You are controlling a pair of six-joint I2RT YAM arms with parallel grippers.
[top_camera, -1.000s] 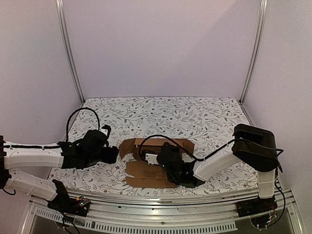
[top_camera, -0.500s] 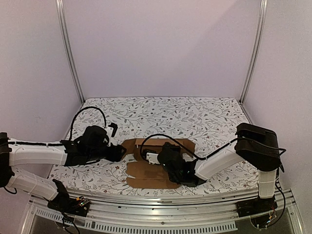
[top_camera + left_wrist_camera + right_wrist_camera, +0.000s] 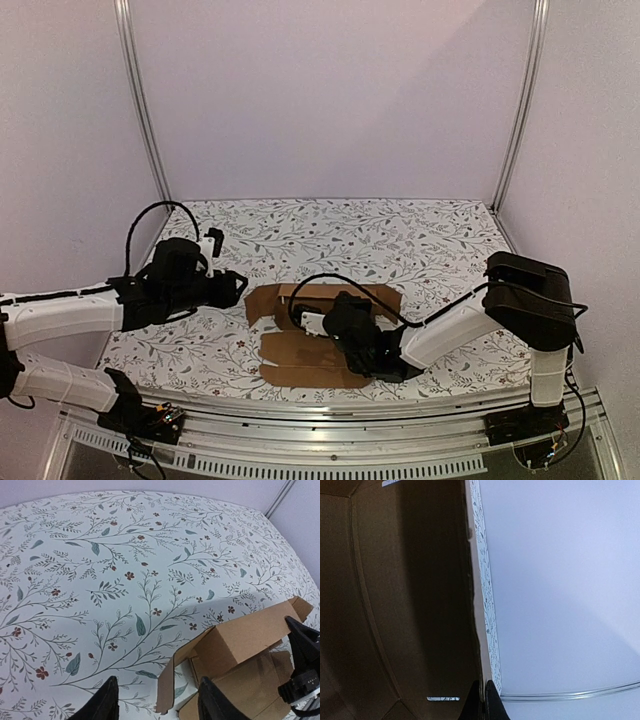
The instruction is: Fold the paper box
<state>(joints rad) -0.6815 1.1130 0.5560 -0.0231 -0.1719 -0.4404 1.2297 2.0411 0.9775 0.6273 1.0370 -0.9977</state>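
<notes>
Lavender walls and a floral-print table [image 3: 420, 240] are setting the scene, with the paper box [image 3: 300, 355] sitting near the front edge, roughly between the two arms. It's standing open with its walls raised and flaps spread out. The left wrist view is showing one panel and a side flap standing up off the cloth at the box's left end, so I'd say the folding is partway at best.

The right gripper [image 3: 481, 699] is raised over the cardboard with its jaws fully closed. From what I can make out, it's pinching the edge of a cardboard wall. It's probably acting as an anchor so the box isn't sliding around while the other arm is working.

The left gripper [image 3: 232, 285] is hovering just left of the box, jaws partly apart, with nothing between them and not touching the cardboard. My guess is it's lining up on that raised flap, either to nudge it over or to grab its edge.
</notes>
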